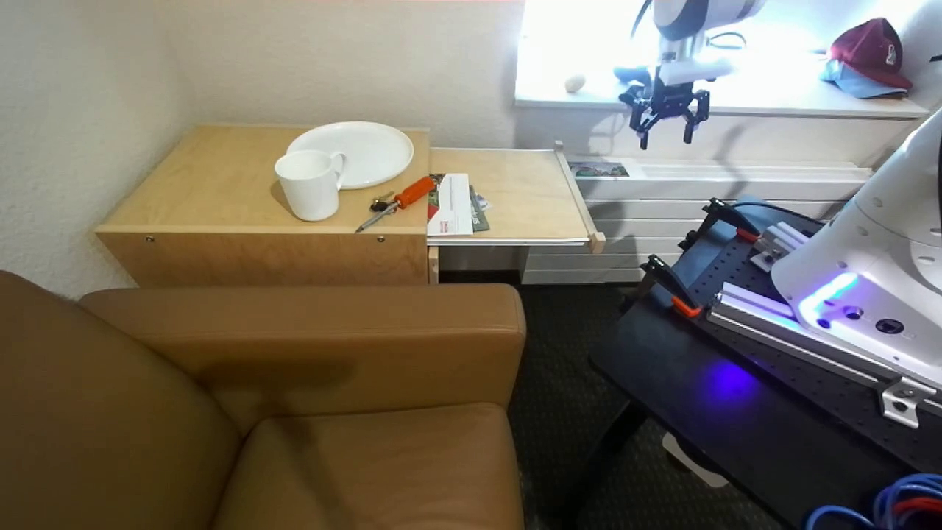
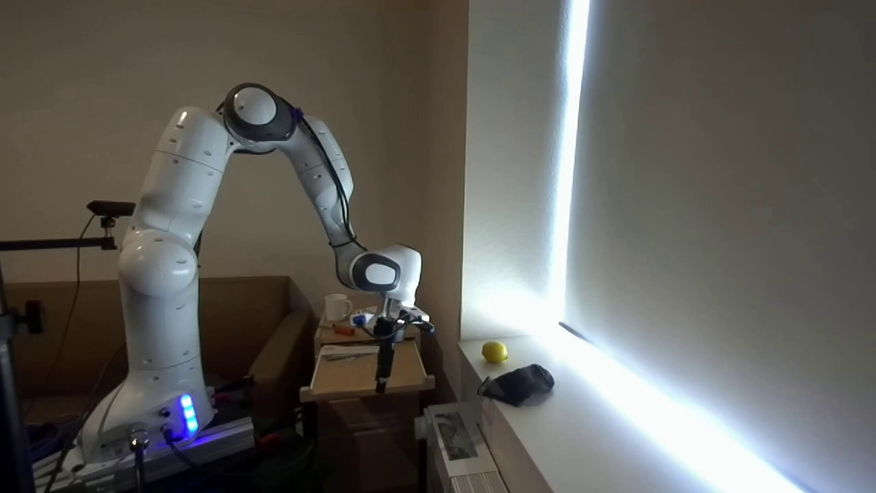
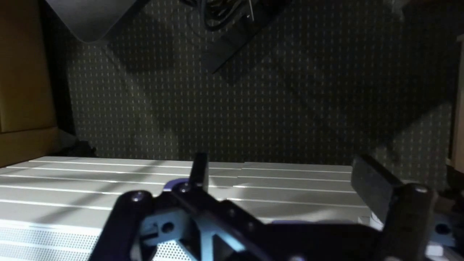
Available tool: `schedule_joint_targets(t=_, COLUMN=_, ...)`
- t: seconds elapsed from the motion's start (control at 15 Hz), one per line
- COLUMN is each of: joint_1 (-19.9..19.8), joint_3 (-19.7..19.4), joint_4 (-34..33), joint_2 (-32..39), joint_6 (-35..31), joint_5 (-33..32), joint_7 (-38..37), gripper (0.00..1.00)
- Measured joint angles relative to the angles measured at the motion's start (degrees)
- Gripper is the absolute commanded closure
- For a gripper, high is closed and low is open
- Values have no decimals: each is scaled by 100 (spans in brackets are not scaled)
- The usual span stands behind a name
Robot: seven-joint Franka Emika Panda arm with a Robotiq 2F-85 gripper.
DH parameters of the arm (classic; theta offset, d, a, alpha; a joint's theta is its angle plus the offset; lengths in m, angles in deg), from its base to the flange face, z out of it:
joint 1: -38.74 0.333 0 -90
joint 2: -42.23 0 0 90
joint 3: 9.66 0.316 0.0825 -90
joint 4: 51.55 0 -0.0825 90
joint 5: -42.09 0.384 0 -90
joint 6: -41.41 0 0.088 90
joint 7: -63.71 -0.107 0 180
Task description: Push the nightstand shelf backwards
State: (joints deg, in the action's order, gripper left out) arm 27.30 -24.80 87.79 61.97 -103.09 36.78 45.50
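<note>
The nightstand [image 1: 206, 184] is a low light tan wood cabinet against the wall. Its shelf [image 1: 526, 184], a thin tan board with a raised wooden end bar, sticks out from its side. The shelf [image 2: 342, 381] also shows in an exterior view, partly behind my gripper [image 2: 382, 385]. My gripper [image 1: 667, 140] hangs fingers down beyond the shelf's outer end, above the radiator and apart from the shelf. In the wrist view the gripper [image 3: 281, 163] is open with nothing between its fingers. A strip of tan wood [image 3: 458, 123] shows at the right edge, likely the shelf's end bar.
Papers [image 1: 456, 210] lie on the shelf. A white mug [image 1: 309, 184], a plate [image 1: 375, 154] and an orange screwdriver [image 1: 413, 193] are on the nightstand. A radiator [image 1: 611, 254] stands under the windowsill [image 1: 773, 104]. A brown armchair [image 1: 353, 324] stands in front of the nightstand.
</note>
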Motion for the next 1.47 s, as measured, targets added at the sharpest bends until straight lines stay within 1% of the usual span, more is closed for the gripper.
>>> schedule_joint_targets(t=0.13, joint_1=48, joint_3=66, joint_4=-97, joint_2=393, joint_6=-260, joint_5=280, joint_7=-21, gripper=0)
schedule_joint_targets(t=0.33, joint_1=61, joint_3=447, joint_4=-306, joint_2=661, joint_6=-242, joint_5=998, joint_7=83, gripper=0)
schedule_joint_targets(t=0.4, joint_1=77, joint_3=553, joint_4=-349, joint_2=695, joint_6=-235, joint_5=1104, joint_7=91, gripper=0)
schedule_joint_targets(t=0.53, joint_1=109, joint_3=619, joint_4=-391, joint_2=730, joint_6=-230, joint_5=1166, joint_7=91, gripper=0)
schedule_joint_targets(t=0.73, joint_1=147, joint_3=549, joint_4=-406, joint_2=766, joint_6=-230, joint_5=1127, joint_7=49, gripper=0)
schedule_joint_targets(t=0.87, joint_1=283, joint_3=316, joint_4=-425, joint_2=937, joint_6=-242, joint_5=976, joint_7=-126, gripper=0)
schedule_joint_targets(t=1.0, joint_1=343, joint_3=182, joint_4=-458, joint_2=1261, joint_6=-305, joint_5=937, joint_7=-230, gripper=0)
schedule_joint_targets(t=1.2, joint_1=362, joint_3=228, joint_4=-589, joint_2=1710, joint_6=-484, joint_5=1124, joint_7=-311, gripper=0)
schedule_joint_targets(t=1.47, joint_1=406, joint_3=211, joint_4=-633, joint_2=1792, joint_6=-487, joint_5=1144, joint_7=-311, gripper=0)
